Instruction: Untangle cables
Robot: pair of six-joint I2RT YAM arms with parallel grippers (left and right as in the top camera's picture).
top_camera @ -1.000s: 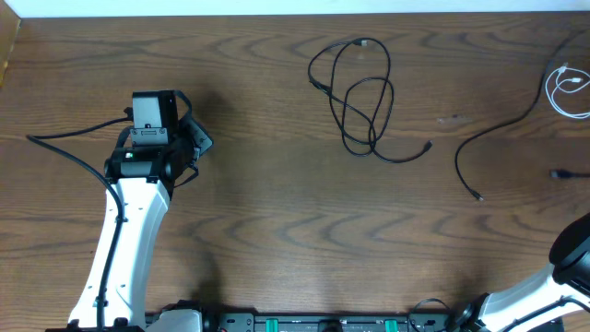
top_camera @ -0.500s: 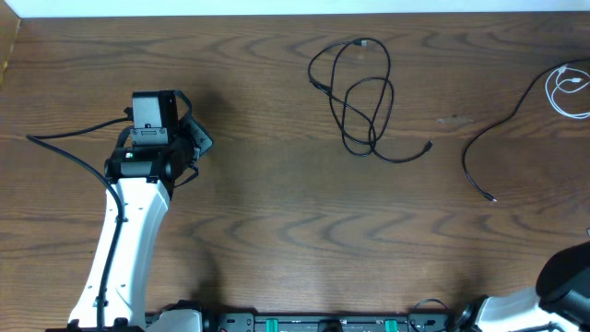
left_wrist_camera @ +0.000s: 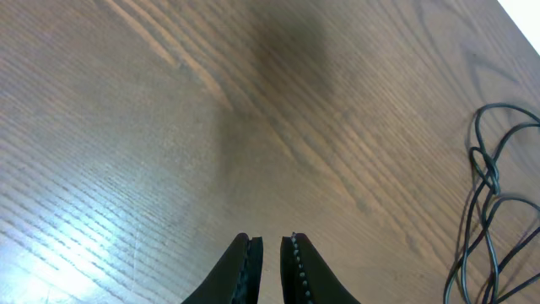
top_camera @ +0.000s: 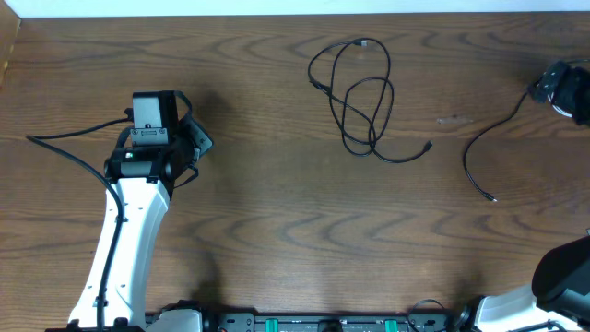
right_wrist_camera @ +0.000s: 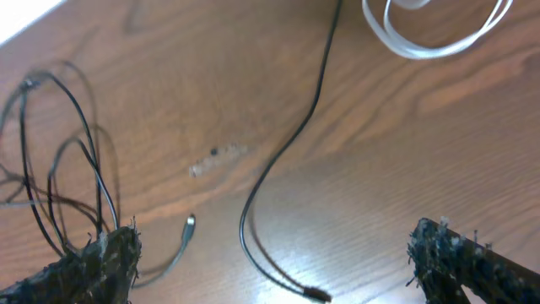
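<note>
**No Grip Yet on Either Side**

Overhead, the left arm (top_camera: 129,221) stood at the left of the worktop (top_camera: 258,231), well apart from the looped black cable (top_camera: 355,97). It appeared parked to leave the middle free. The right gripper (top_camera: 551,88) hung at the far right edge, above the upper end of the single black cable (top_camera: 479,152). That cable trailed down to its plug, apart from the loops, so it looked already separated.

In the left wrist view, the left gripper (left_wrist_camera: 270,245) had its jaws almost together with nothing between them. Only bare wood lay ahead. The looped black cable showed at the frame's right edge, well off to one side and out of reach.

In the right wrist view, the right gripper's fingers (right_wrist_camera: 101,262) stood wide apart at the bottom corners, clamped on nothing. The single black cable ran down the worktop between them and ended in its plug at the bottom of the frame. The white cable (right_wrist_camera: 430,46) coiled at the top, beyond the fingers. The looped black cable lay just past one fingertip, though contact could not be judged. The wide jaws suggested readiness for a pick, most likely of the single cable or the white coil.
</note>
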